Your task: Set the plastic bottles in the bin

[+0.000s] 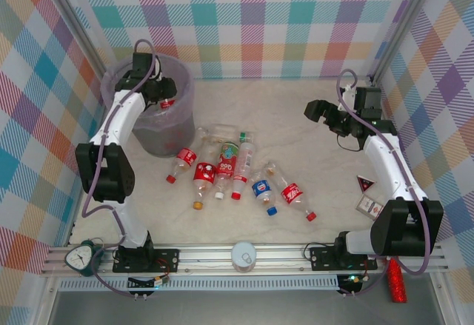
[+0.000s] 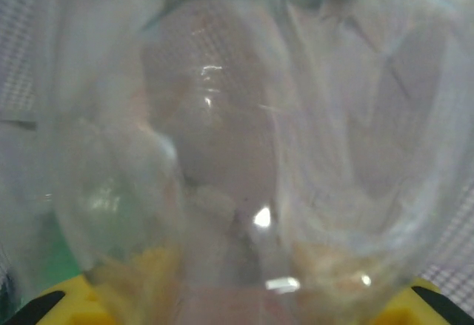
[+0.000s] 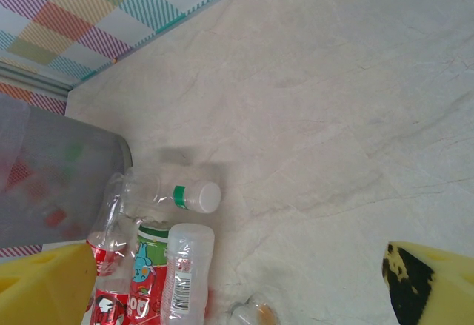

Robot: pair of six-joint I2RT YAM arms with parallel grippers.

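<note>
Left claw grips a plastic bottle above the bin; released off-centre, it may clip the rim below and tumble out. Right claw gapes empty

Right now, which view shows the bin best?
Top external: the bin shows rim and wall, with the left gripper over its mouth. Right wrist catches its grey side; left wrist peers inside it past a blurred clear bottle.

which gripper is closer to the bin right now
Left. The left gripper is over the mouth of the bin, shut on a bottle. The right gripper is open, well off to the bin's right across the table.
</note>
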